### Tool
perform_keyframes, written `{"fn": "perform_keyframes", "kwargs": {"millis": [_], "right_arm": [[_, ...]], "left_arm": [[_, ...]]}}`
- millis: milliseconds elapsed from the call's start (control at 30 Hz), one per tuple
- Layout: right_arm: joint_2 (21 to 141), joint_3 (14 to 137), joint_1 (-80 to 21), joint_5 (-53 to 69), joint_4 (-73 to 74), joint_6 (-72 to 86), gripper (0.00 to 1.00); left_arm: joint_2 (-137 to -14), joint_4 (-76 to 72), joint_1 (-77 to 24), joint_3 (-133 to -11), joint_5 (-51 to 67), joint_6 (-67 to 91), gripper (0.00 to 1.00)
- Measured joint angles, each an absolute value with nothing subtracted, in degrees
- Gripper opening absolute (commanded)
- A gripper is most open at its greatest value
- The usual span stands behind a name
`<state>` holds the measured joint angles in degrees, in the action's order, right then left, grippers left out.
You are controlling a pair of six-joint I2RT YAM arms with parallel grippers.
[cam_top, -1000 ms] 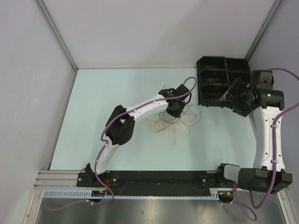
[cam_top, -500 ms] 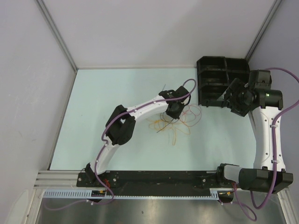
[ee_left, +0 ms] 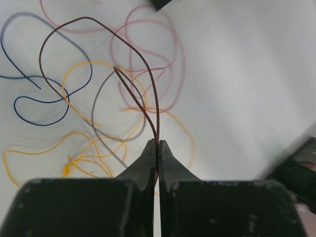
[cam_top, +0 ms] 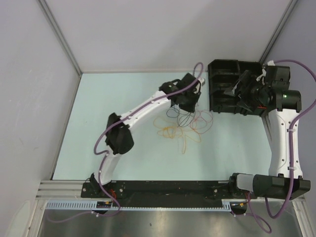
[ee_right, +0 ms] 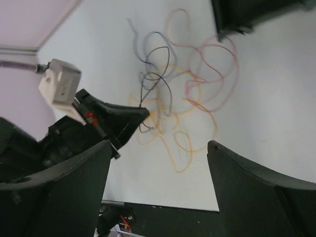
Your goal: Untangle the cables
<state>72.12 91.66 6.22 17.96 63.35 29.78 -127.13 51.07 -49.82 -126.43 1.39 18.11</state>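
"Why's the left gripper (ee_left: 157,143) pinched so tight?"
"It's clamping one dark brown cable (ee_left: 88,18), held above the other cables (cam_top: 185,123) on the bench (cam_top: 123,98). To tease it free, I'd guess."
"And the right gripper (ee_right: 159,148)?"
"Spread wide, empty, over by the black bins (cam_top: 224,79)."

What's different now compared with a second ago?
The left tool now pinches a dark wire and has swung farther out and slightly right, drawing that wire along with it. The right tool has drifted farther out over the black bin, jaws wide open as before. The yellow and orange wires lie where they were.
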Motion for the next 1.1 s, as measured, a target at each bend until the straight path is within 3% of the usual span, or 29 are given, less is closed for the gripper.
{"fn": "perform_keyframes", "kwargs": {"millis": [200,400,700,1100], "right_arm": [[73.52,97.45,4.82,27.62,53.78,31.66,0.83],[73.63,94.85,2.98,32.84,45.28,37.95,0.8],[75.29,86.74,-6.92,33.67,37.5,45.3,0.79],[76.58,84.97,-14.87,30.0,35.73,48.21,0.69]], "left_arm": [[-106.3,42.61,-44.34,-117.71,10.55,22.94,0.0],[-89.84,32.18,-42.61,-105.1,17.82,24.6,0.0],[-88.95,29.28,-42.94,-94.24,25.98,26.52,0.0],[-88.99,27.49,-42.96,-93.84,29.47,27.51,0.0]]}}
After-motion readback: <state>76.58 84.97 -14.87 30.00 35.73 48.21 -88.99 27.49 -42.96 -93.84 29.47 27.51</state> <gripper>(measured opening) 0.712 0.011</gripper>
